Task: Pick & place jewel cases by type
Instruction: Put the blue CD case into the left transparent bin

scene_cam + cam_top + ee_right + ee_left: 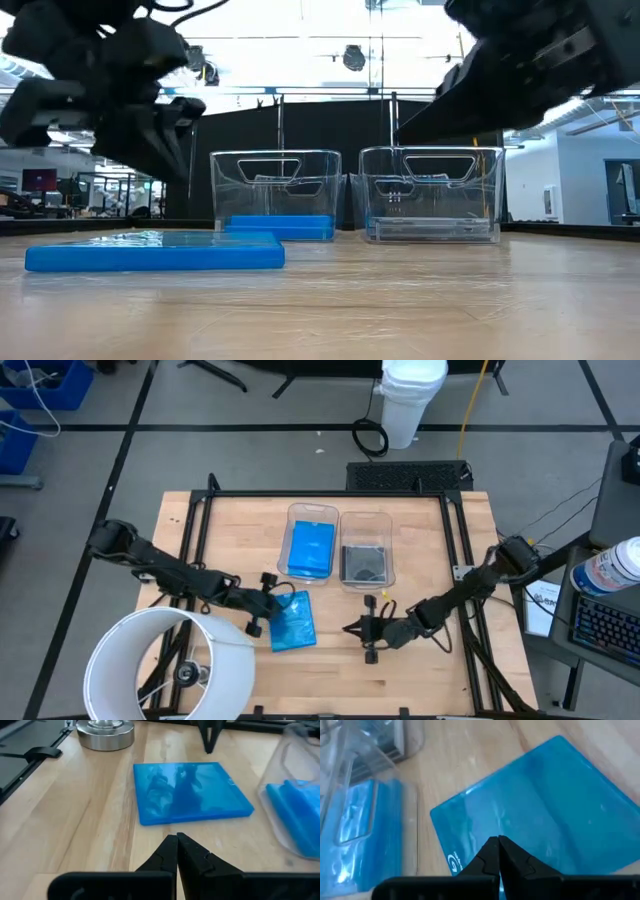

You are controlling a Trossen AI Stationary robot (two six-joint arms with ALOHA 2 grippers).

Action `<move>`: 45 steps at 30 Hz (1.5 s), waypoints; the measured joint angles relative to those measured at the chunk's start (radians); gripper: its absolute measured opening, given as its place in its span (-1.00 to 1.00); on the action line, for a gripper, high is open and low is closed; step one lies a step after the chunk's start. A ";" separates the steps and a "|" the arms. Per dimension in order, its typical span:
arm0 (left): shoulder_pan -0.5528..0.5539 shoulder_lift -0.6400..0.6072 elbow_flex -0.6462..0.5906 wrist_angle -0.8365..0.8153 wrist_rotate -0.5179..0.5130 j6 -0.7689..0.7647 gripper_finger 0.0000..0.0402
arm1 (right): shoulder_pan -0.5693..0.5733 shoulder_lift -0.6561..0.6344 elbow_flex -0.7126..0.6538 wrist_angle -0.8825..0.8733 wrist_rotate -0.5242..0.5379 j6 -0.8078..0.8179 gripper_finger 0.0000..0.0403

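Observation:
A bright blue jewel case [293, 622] [155, 250] lies flat on the wooden table, in front of two clear bins. More blue cases [311, 550] lie in the left bin [275, 165]. Dark cases [364, 565] lie in the right bin [430, 165]. My left gripper [270, 604] [498, 845] is shut and hovers over the loose case's left edge, clear of it in the low view [165, 150]. My right gripper [351, 628] [177, 844] is shut with nothing in it. It stands above the table to the right of the case and points at it.
A large white round lampshade-like thing [170, 660] stands over the table's near left corner, with a metal base [106, 732] by it. Black frame rails [330, 494] run along the table's far and side edges. Bare wood [430, 550] lies right of the bins.

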 joint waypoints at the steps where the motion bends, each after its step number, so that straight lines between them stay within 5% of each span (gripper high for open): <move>1: -0.004 -0.005 -0.012 0.010 -0.013 -0.019 -0.97 | -0.014 0.017 0.000 0.024 -0.026 -0.006 -1.00; 7: -0.040 -0.003 -0.071 0.005 -0.065 -0.137 -0.98 | -0.081 0.107 0.002 0.157 -0.157 -0.017 -1.00; 21: -0.165 -0.003 -0.080 -0.149 -0.185 -0.442 -0.96 | -0.138 0.145 0.004 0.148 -0.219 0.060 -1.00; 32: -0.169 -0.003 -0.080 -0.145 -0.186 -0.477 -0.95 | -0.184 0.295 0.112 0.137 -0.240 0.091 -1.00; 45: -0.169 0.053 -0.080 -0.129 -0.142 -0.541 -0.97 | -0.218 0.290 0.121 0.103 -0.242 0.141 -1.00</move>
